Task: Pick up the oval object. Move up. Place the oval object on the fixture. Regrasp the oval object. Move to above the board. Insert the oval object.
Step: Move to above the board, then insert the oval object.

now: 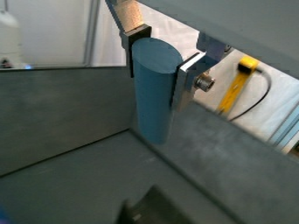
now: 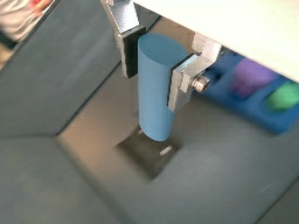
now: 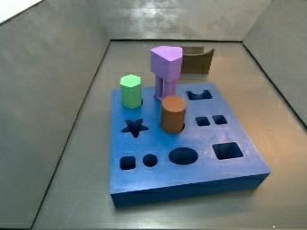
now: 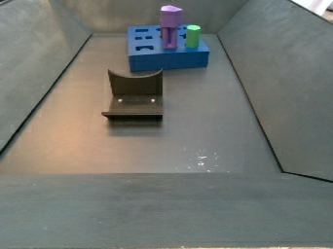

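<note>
I have the gripper (image 1: 163, 58) clamped on the oval object (image 1: 153, 89), a pale grey-blue elongated peg with a rounded top. Both wrist views show the flat silver finger plates (image 2: 184, 77) pressed against opposite sides of its upper end. The peg's long axis runs straight out from the jaws, in line with the fingers, and most of its length hangs free below the pads.

Neither side view shows the gripper or the peg, so I judge the arm is raised clear of the floor, above those cameras' field.

In a wrist view, the fixture (image 2: 149, 154), a small dark angular bracket on a base plate, lies directly beyond the peg's lower end, apart from it. The board (image 2: 251, 98), a thick bright-blue slab with shaped cutouts, sits off to one side at the frame edge. In a side view the fixture (image 4: 134, 95) stands mid-floor, well apart from the board (image 4: 166, 49).

The governing relation: the peg is tilted but roughly over the fixture, so I expect a straight descent to seat it there.
</note>
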